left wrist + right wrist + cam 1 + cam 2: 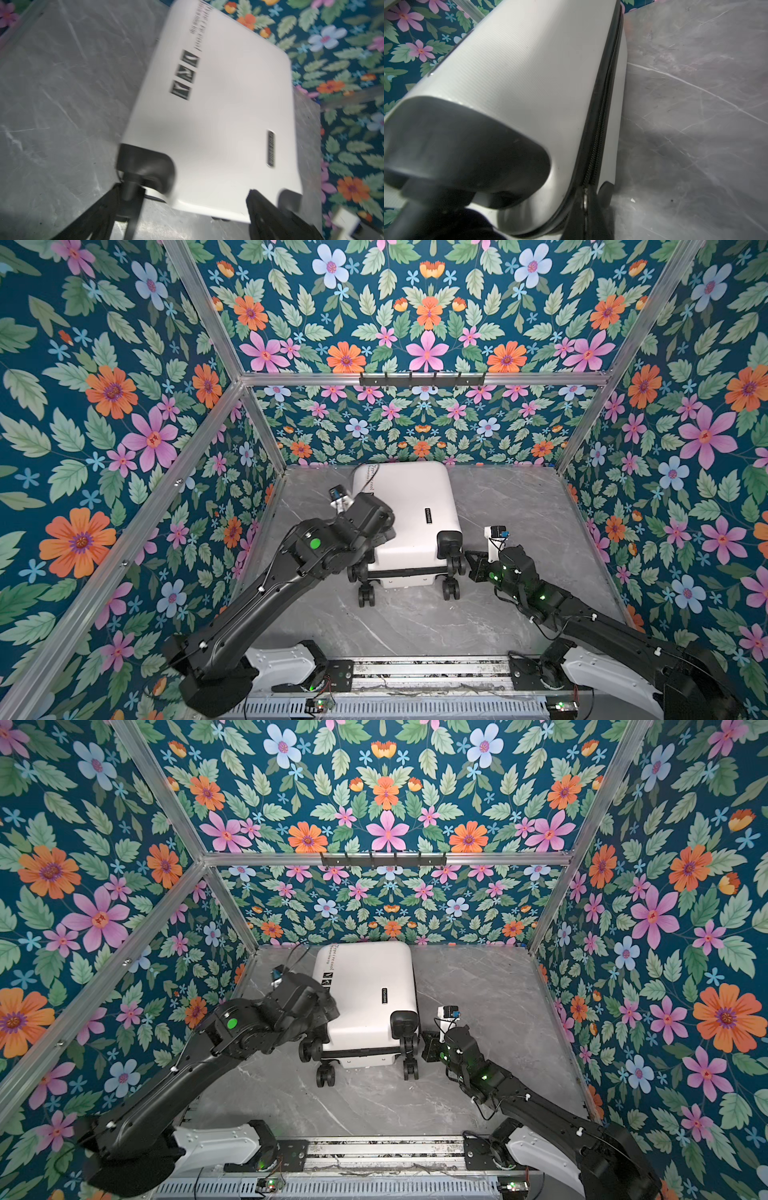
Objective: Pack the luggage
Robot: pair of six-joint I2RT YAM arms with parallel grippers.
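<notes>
Closest to me in both top views, the left arm (257,593) and right arm (582,614) reach in over the grey marbled surface (519,506). Beyond them the luggage (411,506), closed, lies flat toward the back wall, its black wheels (451,589) pointing my way. The left arm's wrist hangs over the shell's near left part and hides its fingers. The right gripper (478,564) sits just beside the near right wheel corner, fingers together.

From the left wrist, blurred, the left gripper (185,193) shows two black fingers (268,214) spread wide apart at the wheel end of the white shell, gripping nothing that I can see.

From the right wrist, the black zipper band (600,116) runs closed along the luggage's side, and the right gripper's joined fingers meet it at the near corner. Whether they pinch the pull, I cannot tell.
</notes>
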